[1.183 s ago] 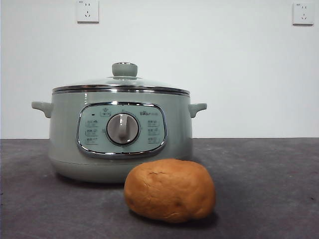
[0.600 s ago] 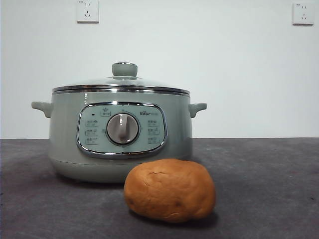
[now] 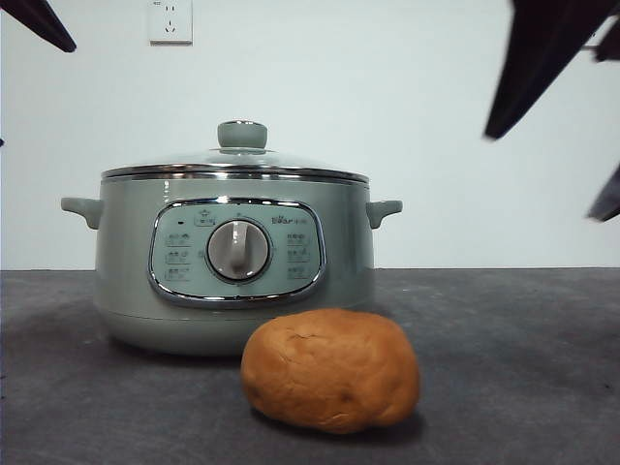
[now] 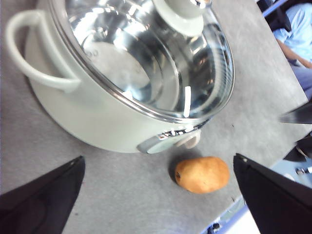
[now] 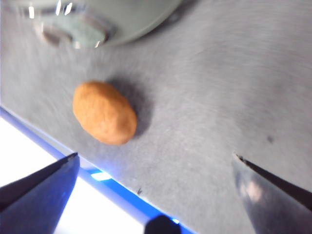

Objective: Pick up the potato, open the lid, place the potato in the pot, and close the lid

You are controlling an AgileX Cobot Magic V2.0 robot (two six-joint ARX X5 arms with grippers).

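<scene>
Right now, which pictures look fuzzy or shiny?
Right wrist view: motion-blurred, the orange-brown oval potato smeared and soft. Left wrist view: bright glare streaks on the domed glass lid. Front view: sharp except for the blurred gripper fingers at the top right, with a soft shadow under the potato.

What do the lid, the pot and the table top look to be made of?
Lid: clear glass, since the shiny inner bowl shows through it, with a chrome rim and a matte green knob.
Pot: smooth pale green shell, probably plastic or coated metal; chrome frame around the dial panel.
Table: dull dark grey, faintly mottled; material unclear.
</scene>
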